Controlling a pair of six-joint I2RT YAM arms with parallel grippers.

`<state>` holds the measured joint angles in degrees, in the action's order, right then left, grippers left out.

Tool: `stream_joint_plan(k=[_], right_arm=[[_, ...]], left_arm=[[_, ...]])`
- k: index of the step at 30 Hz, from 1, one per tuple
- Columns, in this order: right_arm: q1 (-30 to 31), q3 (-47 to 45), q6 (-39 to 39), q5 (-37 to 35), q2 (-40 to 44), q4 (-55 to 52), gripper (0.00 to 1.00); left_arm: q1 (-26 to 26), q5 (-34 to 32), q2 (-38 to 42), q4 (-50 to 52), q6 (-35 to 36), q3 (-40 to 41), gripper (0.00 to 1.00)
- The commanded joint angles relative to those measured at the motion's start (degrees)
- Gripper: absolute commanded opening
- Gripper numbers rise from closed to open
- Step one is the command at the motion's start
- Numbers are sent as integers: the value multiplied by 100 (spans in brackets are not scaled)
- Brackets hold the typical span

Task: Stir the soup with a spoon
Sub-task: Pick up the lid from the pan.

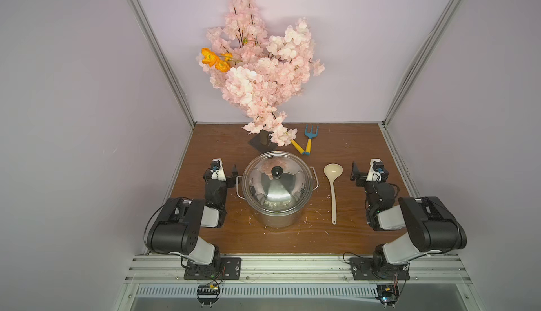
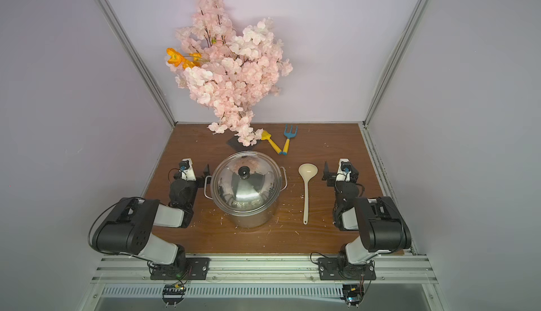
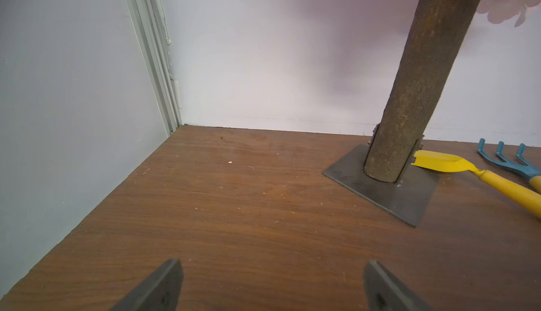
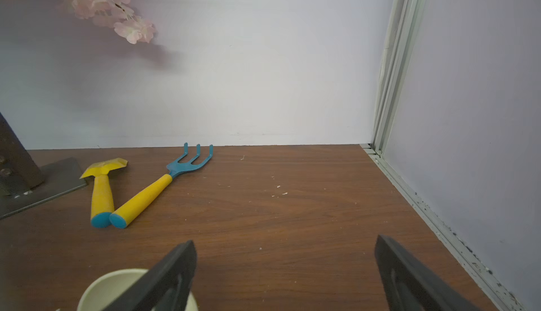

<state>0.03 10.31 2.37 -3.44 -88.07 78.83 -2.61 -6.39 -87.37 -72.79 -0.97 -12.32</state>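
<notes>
A brown wooden table (image 1: 336, 236) carries every item shown. Largest upon it is a pink blossom tree (image 1: 260, 69) with a few orange flowers, rising from a dark base plate (image 3: 389, 195) at the rear centre. In front of the tree, at mid-table, stands the steel two-handled stockpot (image 1: 276, 216), covered by a domed glass lid (image 1: 292, 183) with a black knob; through the lid only the shiny steel inside shows. The left gripper (image 3: 272, 265) rests low, just beside the pot's left handle, its jaws spread wide with bare table between them. The right gripper (image 4: 285, 242) sits well to the right of the pot, its jaws likewise spread wide and holding nothing. Between the pot and the right gripper lies the cream ladle (image 1: 333, 189), flat on the table, with its bowl toward the back wall and its slim handle running toward the front edge, apart from both. Behind it, near the tree base, lie a blue garden fork (image 1: 310, 138) and a yellow trowel (image 4: 102, 189), their blue-capped handle ends close together.
</notes>
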Motion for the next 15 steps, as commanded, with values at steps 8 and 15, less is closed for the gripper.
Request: stream_joint_plan(k=[8, 15], right_arm=[[-3, 21, -9, 23, 0, 5, 100], [181, -9, 369, -800, 1993, -1765, 100]], left_arm=[[76, 58, -29, 20, 36, 6, 98], [59, -1024, 1278, 921, -349, 102, 98]])
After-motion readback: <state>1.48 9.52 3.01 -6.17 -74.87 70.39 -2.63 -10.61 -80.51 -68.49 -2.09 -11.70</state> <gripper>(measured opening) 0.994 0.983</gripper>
